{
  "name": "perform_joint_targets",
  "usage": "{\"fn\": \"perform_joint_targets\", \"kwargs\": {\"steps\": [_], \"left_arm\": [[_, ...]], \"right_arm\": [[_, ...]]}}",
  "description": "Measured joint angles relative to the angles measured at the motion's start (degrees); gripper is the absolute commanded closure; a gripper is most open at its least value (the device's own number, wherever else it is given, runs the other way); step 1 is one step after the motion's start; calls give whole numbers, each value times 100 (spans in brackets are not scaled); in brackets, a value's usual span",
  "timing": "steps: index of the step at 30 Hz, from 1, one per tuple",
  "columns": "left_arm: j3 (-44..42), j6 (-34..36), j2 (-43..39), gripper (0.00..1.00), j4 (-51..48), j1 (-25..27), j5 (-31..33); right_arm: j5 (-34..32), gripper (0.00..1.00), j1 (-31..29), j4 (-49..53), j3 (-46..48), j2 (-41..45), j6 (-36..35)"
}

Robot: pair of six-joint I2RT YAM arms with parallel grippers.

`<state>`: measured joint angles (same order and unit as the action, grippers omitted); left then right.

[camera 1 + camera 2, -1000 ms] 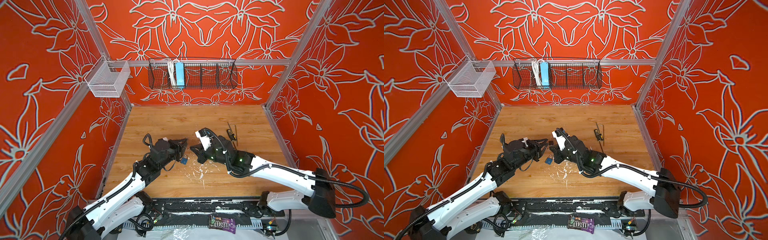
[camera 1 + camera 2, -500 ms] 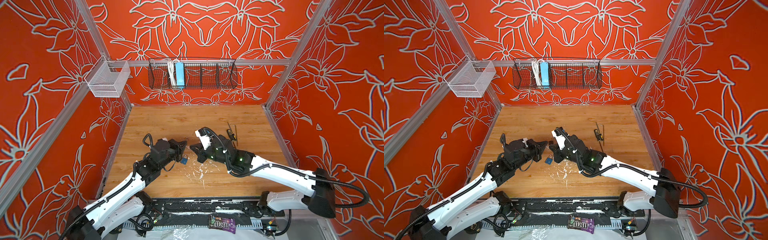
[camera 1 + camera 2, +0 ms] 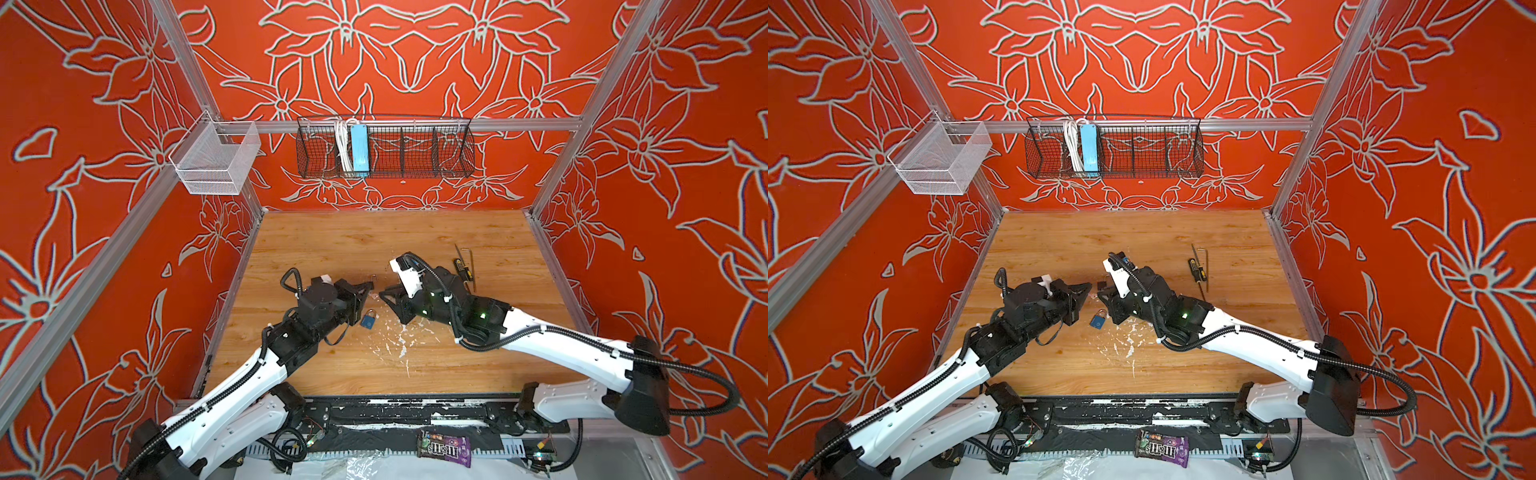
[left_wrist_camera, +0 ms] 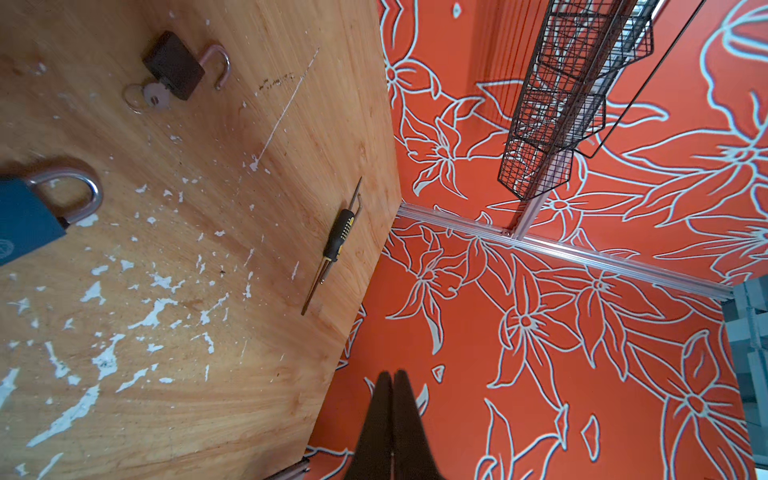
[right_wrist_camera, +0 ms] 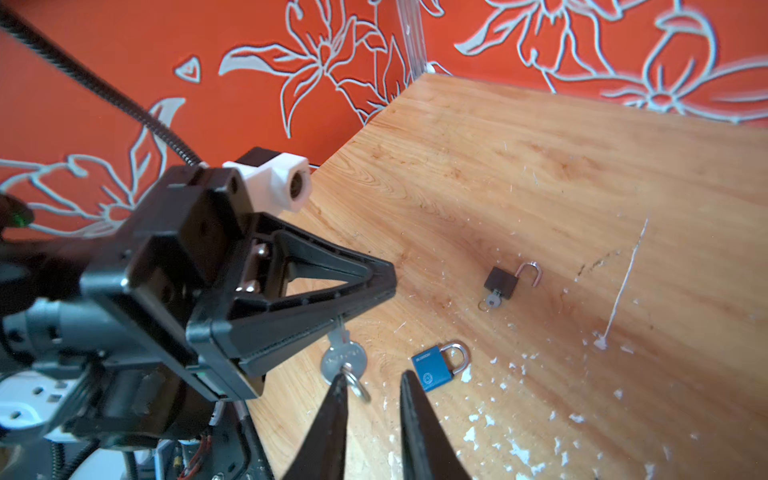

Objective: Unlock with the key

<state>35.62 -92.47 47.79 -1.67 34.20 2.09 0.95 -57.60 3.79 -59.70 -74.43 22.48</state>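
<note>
A silver key (image 5: 344,361) with a ring hangs by its blade from the pinched fingertips of my left gripper (image 5: 384,282), which is shut on it. In the left wrist view the gripper (image 4: 392,374) shows its fingers pressed together and the key is hidden. My right gripper (image 5: 372,376) is open just beside the key, one finger touching the key's ring. A blue padlock (image 3: 368,320) (image 5: 432,368) lies on the wooden table with its shackle closed, below both grippers. In both top views the left gripper (image 3: 371,286) and right gripper (image 3: 1099,296) meet tip to tip mid-table.
A dark padlock (image 5: 500,282) with its shackle open and a key in it lies past the blue one. A screwdriver (image 3: 461,266) and an Allen key (image 3: 471,259) lie behind the right arm. Wire baskets (image 3: 384,147) hang on the back wall. White flecks cover the table's front.
My left gripper closed on the key. My right gripper's jaws have just opened off it. Both arms stayed almost in place.
</note>
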Motion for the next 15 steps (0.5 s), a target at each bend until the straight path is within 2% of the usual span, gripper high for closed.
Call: {"fn": "perform_joint_targets", "kwargs": {"steps": [8,15], "left_arm": [[153,817,61,100,-254,-2,83],[372,1832,85,100,-247,-7,87]], "right_arm": [[144,50,280,463,39,197,236],[549,45,535,761,125,326,535]]}}
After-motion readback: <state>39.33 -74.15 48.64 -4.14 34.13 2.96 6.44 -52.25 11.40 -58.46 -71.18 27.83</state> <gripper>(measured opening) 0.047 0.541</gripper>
